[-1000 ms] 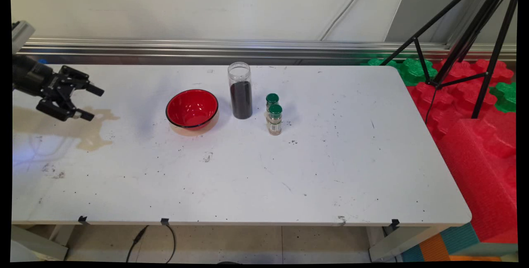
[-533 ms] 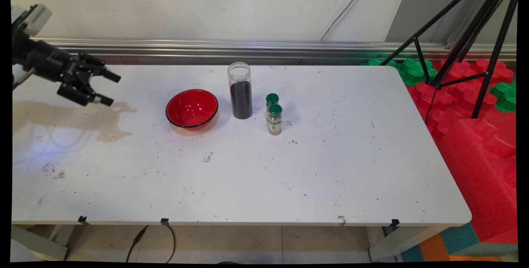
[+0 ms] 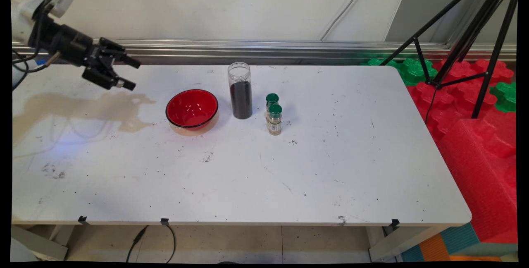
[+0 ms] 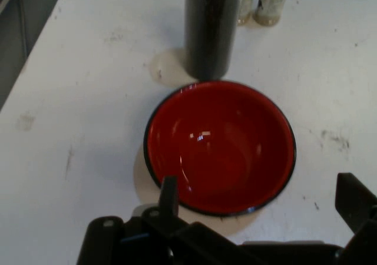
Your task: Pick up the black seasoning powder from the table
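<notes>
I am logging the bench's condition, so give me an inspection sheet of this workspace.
Surface: white table, scuffed and speckled.
Things: red bowl, empty; clear jar part full of something dark, no lid; two green-capped bottles, upright, side by side.
Clutter: nothing seen.
Gripper: gripper open, holding nothing, in the air left of the bowl.
Cables: black cables at the arm; one under the table.
Surroundings: tripod, red and green foam mats.

White rectangular table [image 3: 330, 168], scuffed & speckled w/ dark marks, carried a glossy red bowl w/ black rim [image 3: 192, 109], a tall clear plastic jar of dark contents [image 3: 240, 90] just right of it, then two small green-capped glass spice bottles [image 3: 273, 114] close together.
</notes>
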`<state>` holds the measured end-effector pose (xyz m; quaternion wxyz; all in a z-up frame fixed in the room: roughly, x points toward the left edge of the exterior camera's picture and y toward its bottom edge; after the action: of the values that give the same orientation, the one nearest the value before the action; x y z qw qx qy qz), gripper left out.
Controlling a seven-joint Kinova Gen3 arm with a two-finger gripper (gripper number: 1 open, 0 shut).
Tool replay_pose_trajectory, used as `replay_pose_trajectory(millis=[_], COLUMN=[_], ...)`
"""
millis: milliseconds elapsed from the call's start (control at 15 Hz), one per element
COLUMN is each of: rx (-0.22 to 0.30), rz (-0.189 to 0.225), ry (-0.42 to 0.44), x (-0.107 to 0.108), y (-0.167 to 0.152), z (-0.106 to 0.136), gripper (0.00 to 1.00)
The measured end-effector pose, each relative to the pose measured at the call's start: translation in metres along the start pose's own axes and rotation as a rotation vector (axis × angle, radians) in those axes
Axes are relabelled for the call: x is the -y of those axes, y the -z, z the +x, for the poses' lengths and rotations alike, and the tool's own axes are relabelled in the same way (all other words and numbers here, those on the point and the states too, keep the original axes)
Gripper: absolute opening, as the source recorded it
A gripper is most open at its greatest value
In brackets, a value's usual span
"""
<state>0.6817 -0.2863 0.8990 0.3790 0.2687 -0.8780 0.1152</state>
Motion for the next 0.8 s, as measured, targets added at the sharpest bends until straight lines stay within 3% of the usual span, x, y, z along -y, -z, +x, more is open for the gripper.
replay_pose_trajectory(millis=[400, 800], rx=[-0.054, -0.105], rz=[-0.032, -0.08], ry=[-0.029, -0.049], x=[0.016, 0.029], y=[-0.032, -0.068], z=[0.037, 0.06], gripper=[1.0, 1.0])
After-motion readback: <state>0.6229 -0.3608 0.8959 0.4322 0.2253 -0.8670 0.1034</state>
